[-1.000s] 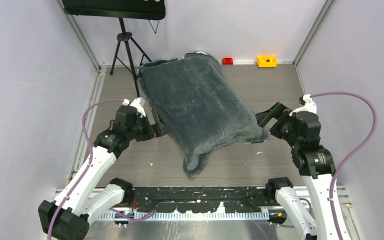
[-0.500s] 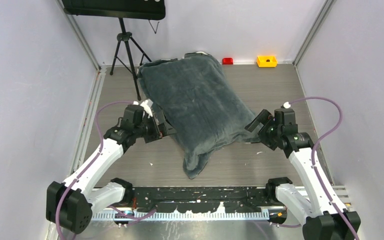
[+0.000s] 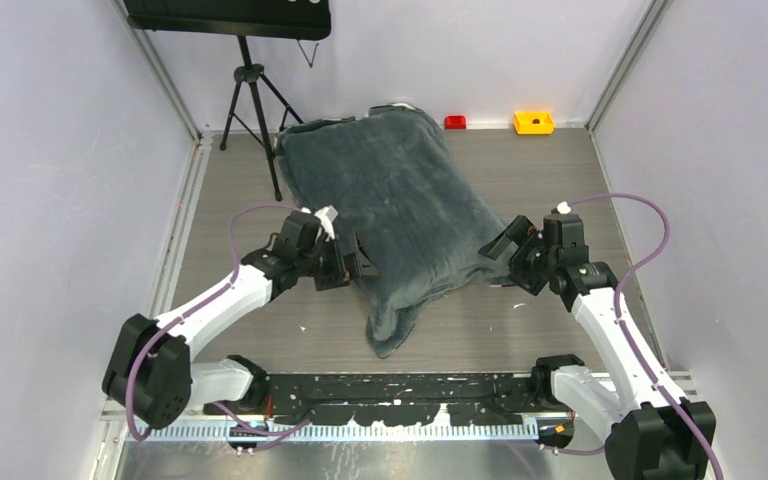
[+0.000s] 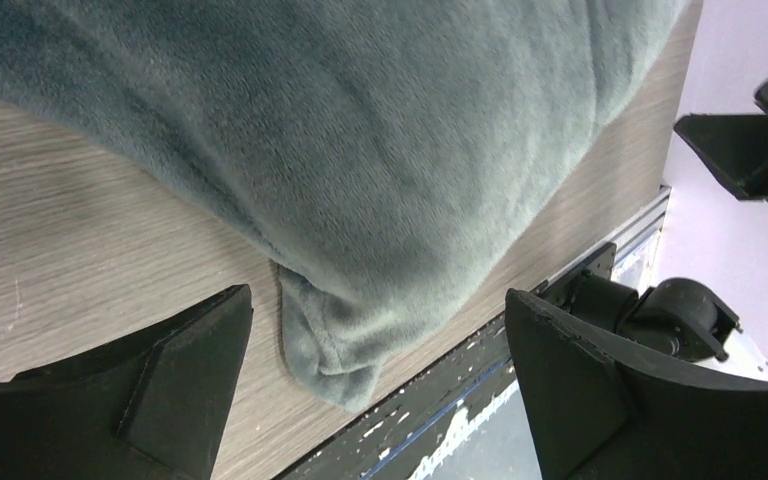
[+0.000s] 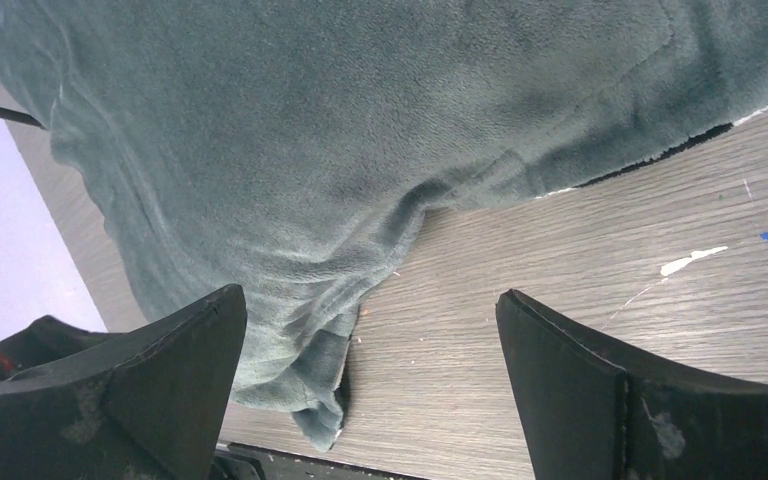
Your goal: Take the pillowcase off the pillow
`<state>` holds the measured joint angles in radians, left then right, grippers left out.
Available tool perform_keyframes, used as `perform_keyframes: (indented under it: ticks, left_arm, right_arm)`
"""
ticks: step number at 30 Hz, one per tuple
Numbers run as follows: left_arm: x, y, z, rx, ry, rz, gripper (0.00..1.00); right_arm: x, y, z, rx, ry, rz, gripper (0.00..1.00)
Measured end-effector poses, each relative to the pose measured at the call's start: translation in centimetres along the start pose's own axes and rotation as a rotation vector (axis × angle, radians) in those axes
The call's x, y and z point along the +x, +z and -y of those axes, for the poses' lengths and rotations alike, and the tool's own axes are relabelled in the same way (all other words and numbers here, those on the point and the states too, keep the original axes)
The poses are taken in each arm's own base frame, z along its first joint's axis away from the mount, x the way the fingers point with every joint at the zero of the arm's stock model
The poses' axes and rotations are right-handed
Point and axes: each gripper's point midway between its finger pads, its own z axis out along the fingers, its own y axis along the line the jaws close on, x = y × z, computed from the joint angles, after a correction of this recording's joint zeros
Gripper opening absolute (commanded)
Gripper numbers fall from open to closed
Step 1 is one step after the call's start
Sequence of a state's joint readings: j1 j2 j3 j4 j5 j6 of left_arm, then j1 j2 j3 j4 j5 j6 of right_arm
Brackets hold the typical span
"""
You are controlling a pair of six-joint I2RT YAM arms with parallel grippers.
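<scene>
The dark grey fuzzy pillowcase (image 3: 390, 210) lies stuffed across the middle of the table, its loose near end (image 3: 392, 325) trailing toward the front edge. The pillow inside is hidden. My left gripper (image 3: 352, 268) is open, low at the case's left near side; in the left wrist view the fabric (image 4: 360, 150) fills the space ahead of the jaws. My right gripper (image 3: 505, 245) is open at the case's right near corner; the right wrist view shows the fabric (image 5: 360, 130) and a thin black-and-white edge (image 5: 660, 155) under it.
A black tripod (image 3: 250, 100) stands at the back left beside the case. A red block (image 3: 455, 122) and a yellow block (image 3: 533, 122) sit at the back wall. The black front rail (image 3: 400, 385) runs along the near edge.
Both arms have lowered and swung inward toward the pillowcase. The left gripper has moved right to the fabric's side; the right gripper has moved left to its corner. The pillowcase has not moved.
</scene>
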<state>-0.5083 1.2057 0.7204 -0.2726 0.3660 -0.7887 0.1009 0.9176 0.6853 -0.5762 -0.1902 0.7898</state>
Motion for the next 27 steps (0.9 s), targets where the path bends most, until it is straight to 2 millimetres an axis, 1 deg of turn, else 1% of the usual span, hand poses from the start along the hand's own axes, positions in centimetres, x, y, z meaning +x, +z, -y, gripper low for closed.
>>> perform_keyframes:
  ticks: [3, 5, 7, 9, 11, 12, 13, 15, 18, 19, 21, 22, 23, 24, 25, 27]
  left_arm:
    - [0.1, 1.2, -0.3, -0.013, -0.019, -0.013, 0.97]
    - [0.4, 2.2, -0.7, -0.026, -0.03, -0.026, 0.93]
    - [0.9, 3.2, -1.0, -0.036, -0.043, -0.048, 0.82]
    - [1.4, 4.4, -1.2, -0.041, -0.058, -0.071, 0.54]
    - [1.8, 5.6, -1.2, -0.027, -0.078, -0.09, 0.16]
    - [1.8, 6.1, -1.1, -0.01, -0.075, -0.092, 0.04]
    - [1.9, 6.3, -0.9, -0.001, -0.085, -0.092, 0.0]
    - [2.2, 6.7, -0.3, 0.025, -0.055, -0.084, 0.0]
    - [3.6, 7.3, 1.8, 0.051, 0.033, -0.087, 0.0]
    - [4.3, 7.6, 2.9, 0.065, 0.073, -0.096, 0.0]
    - [5.9, 8.3, 5.8, 0.107, 0.155, -0.126, 0.0]
    - [6.6, 8.7, 7.3, 0.132, 0.192, -0.143, 0.04]
    - [7.3, 9.1, 8.5, 0.155, 0.222, -0.158, 0.11]
    - [8.1, 9.5, 10.1, 0.188, 0.255, -0.175, 0.22]
    - [8.7, 9.7, 11.1, 0.212, 0.278, -0.186, 0.32]
    - [9.5, 9.6, 12.1, 0.24, 0.316, -0.2, 0.51]
  right_arm:
    - [-0.1, -0.1, -0.2, -0.016, -0.003, 0.01, 1.0]
    - [0.0, -0.2, -0.2, -0.022, -0.005, 0.015, 1.0]
    - [0.0, -0.3, -0.1, -0.024, -0.004, 0.019, 1.0]
    - [0.1, -0.3, -0.1, -0.025, -0.003, 0.021, 1.0]
    - [0.1, -0.3, 0.1, -0.021, 0.0, 0.024, 1.0]
    - [0.1, -0.3, 0.2, -0.017, 0.002, 0.027, 1.0]
    - [0.1, -0.3, 0.3, -0.013, 0.005, 0.03, 1.0]
    - [0.0, -0.3, 0.6, -0.003, 0.014, 0.042, 1.0]
    - [-0.2, -0.4, 0.7, 0.004, 0.032, 0.059, 1.0]
    - [-0.2, -0.5, 0.6, 0.001, 0.041, 0.063, 1.0]
    - [-0.3, -0.6, 0.4, -0.005, 0.054, 0.068, 1.0]
    - [-0.3, -0.7, 0.4, -0.009, 0.059, 0.071, 1.0]
    - [-0.4, -0.8, 0.3, -0.012, 0.063, 0.074, 1.0]
    - [-0.4, -0.9, 0.2, -0.015, 0.065, 0.077, 1.0]
    - [-0.4, -1.0, 0.2, -0.018, 0.065, 0.082, 0.99]
    - [-0.5, -1.4, 0.2, -0.018, 0.063, 0.09, 1.0]
